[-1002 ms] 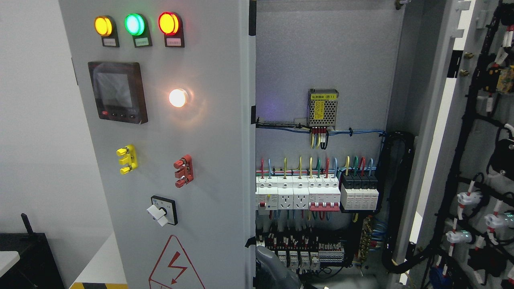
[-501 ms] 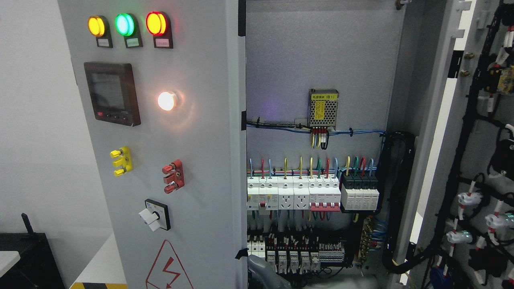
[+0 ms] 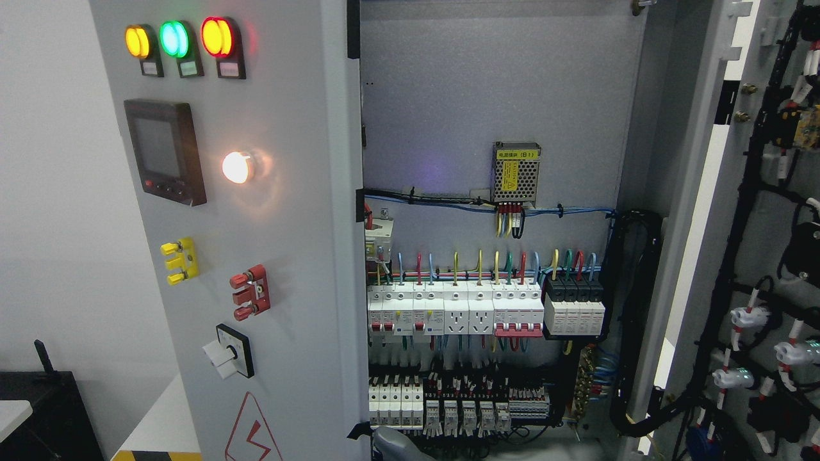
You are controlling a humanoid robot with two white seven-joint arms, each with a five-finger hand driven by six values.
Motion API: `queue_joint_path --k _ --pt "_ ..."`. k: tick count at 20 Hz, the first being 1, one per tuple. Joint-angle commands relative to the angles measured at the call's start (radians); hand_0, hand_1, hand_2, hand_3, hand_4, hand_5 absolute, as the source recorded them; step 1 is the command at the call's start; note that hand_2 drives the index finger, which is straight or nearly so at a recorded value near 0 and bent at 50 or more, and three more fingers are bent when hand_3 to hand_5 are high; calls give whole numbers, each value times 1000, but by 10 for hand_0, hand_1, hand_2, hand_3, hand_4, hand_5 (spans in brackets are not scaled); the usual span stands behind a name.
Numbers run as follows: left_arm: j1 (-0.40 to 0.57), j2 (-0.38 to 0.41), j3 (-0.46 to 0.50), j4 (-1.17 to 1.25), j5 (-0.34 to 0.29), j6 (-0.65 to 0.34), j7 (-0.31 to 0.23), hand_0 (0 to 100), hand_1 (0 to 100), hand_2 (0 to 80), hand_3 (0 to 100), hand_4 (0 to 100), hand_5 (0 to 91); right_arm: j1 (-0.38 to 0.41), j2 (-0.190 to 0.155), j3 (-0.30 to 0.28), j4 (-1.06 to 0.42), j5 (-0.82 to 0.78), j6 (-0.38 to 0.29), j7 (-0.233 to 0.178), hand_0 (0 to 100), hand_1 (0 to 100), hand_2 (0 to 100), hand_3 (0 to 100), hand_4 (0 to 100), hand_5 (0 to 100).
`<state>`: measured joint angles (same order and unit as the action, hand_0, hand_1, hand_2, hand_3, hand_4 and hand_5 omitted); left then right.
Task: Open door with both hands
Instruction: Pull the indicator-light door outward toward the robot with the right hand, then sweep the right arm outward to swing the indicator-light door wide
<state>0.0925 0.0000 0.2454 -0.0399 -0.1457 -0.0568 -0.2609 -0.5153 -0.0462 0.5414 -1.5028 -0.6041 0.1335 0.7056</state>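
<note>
The grey left door (image 3: 288, 224) of the electrical cabinet stands partly swung out to the left. It carries three lamps, a dark meter, a lit white lamp, yellow and red terminals and a rotary switch. A grey rounded part of a robot hand (image 3: 394, 445) shows at the bottom edge, just inside the door's free edge. From which side its arm comes is hidden. The right door (image 3: 756, 256) stands wide open at the far right, its wired inner face showing.
Inside the cabinet a row of breakers (image 3: 480, 314) and a mesh power supply (image 3: 516, 171) sit on the back panel (image 3: 480, 96). A black cable bundle (image 3: 634, 320) runs down the right side. A dark box (image 3: 38, 410) and a white surface (image 3: 160, 422) lie at lower left.
The left door has swung further to the left, baring more breakers and the cabinet's left part. The grey hand part has moved left with the door's edge and sits lower.
</note>
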Motion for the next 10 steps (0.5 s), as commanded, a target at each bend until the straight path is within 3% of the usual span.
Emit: queue_joint_path --k 1,10 --pt "0 -21 0 0 0 0 0 0 0 0 0 31 0 8 3 57 -54 -54 -2 9 107 0 0 0 0 0" --pt "0 -21 0 0 0 0 0 0 0 0 0 31 0 8 5 117 -74 -57 -2 8 107 0 0 0 0 0"
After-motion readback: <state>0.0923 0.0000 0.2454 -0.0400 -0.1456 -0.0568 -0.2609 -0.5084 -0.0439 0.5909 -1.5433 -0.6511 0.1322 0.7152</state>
